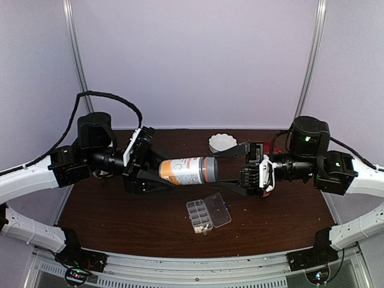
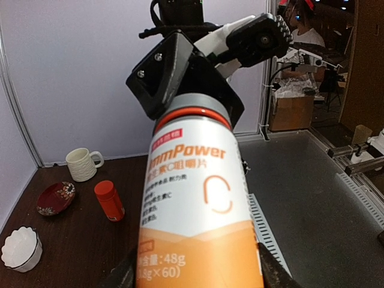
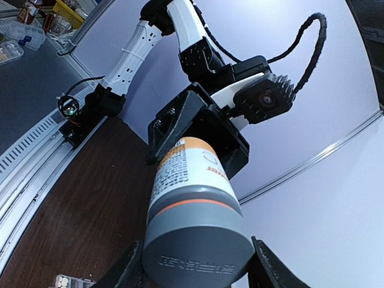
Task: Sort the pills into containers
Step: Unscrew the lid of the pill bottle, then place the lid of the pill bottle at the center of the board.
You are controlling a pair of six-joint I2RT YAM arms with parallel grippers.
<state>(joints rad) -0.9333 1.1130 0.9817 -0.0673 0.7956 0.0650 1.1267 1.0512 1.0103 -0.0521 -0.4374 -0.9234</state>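
**Above the tabletop, two arms hold one bottle between them**

Above the middle of the brown tabletop (image 1: 120, 222), a big bottle (image 1: 186, 170) hangs on its side between the two arms. It is white and orange, and its grey cap (image 1: 210, 170) points toward the right arm. The left fingers (image 1: 150, 182) pinch the bottom end of the big bottle, one on each side. The right fingers (image 1: 234, 153) pinch the cap end in the same way. The bottle touches nothing below it.

Under it, a little nearer to the arm bases, the clear organiser box (image 1: 219, 210) lies flat on the tabletop. Its lid is folded open to the right. The pills (image 1: 198, 227) show as a small pale cluster in the cells at the near end of the box. I cannot tell how many cells have some. The box is well apart from both pairs of fingers.

Behind the big bottle, near the back wall, stands a white bowl (image 1: 222, 142) with a wavy rim. The left wrist view shows also a cream mug (image 2: 82, 164), a red dish (image 2: 55, 198) and a small red bottle (image 2: 109, 200). The small red bottle stands upright, and all three are apart from each other on the tabletop.
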